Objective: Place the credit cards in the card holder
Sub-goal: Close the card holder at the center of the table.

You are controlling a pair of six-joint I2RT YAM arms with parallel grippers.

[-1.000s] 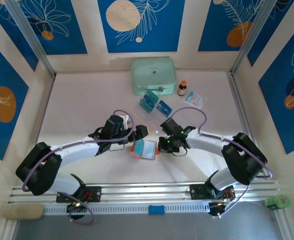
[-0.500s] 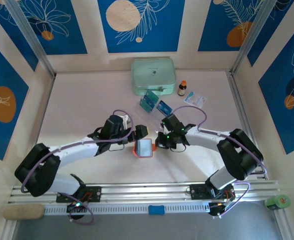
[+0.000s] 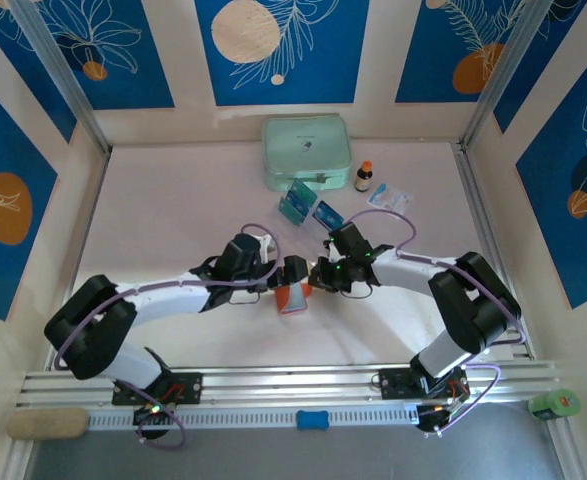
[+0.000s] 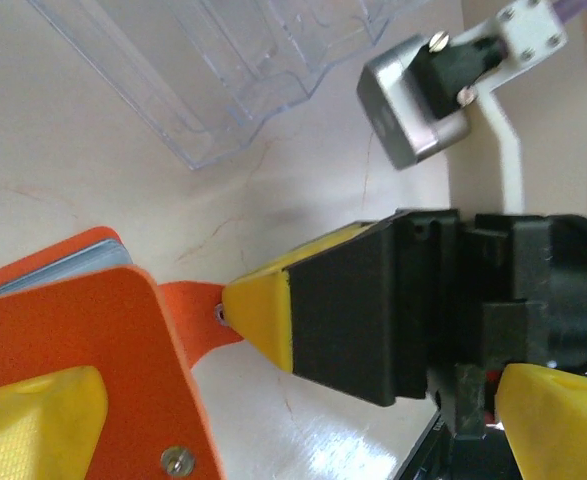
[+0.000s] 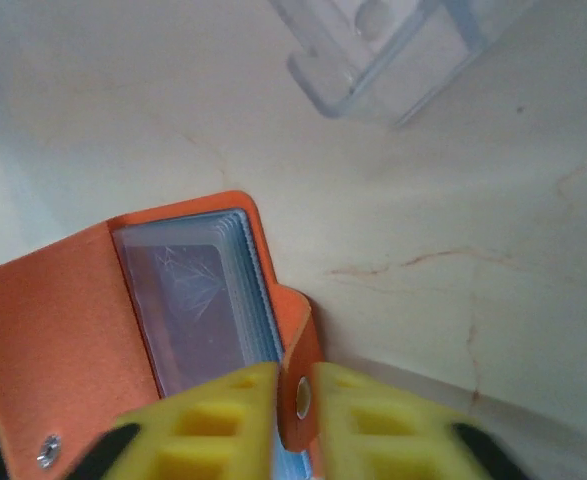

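The orange card holder (image 3: pixel 293 297) lies mid-table between both arms, partly folded, with its clear pockets (image 5: pixel 203 300) showing. My right gripper (image 5: pixel 295 385) is shut on its snap strap (image 5: pixel 300 350); in the top view the right gripper (image 3: pixel 316 278) sits at the holder's right edge. My left gripper (image 3: pixel 295 272) is open just above the holder. In the left wrist view the left gripper (image 4: pixel 293 440) has one yellow fingertip (image 4: pixel 33 420) over the orange cover (image 4: pixel 93 340). Teal-blue credit cards (image 3: pixel 296 201) (image 3: pixel 327 214) stand in a clear rack (image 4: pixel 223 70) behind.
A mint-green zip case (image 3: pixel 307 152) lies at the back, with a small brown bottle (image 3: pixel 363 177) and a white-and-blue sachet (image 3: pixel 388 198) to its right. The clear rack (image 5: pixel 393 50) is close beyond both grippers.
The card holder lay open and flat; now it is folded narrower. My right gripper moved left with the strap. My left arm pushed right, up to the holder.
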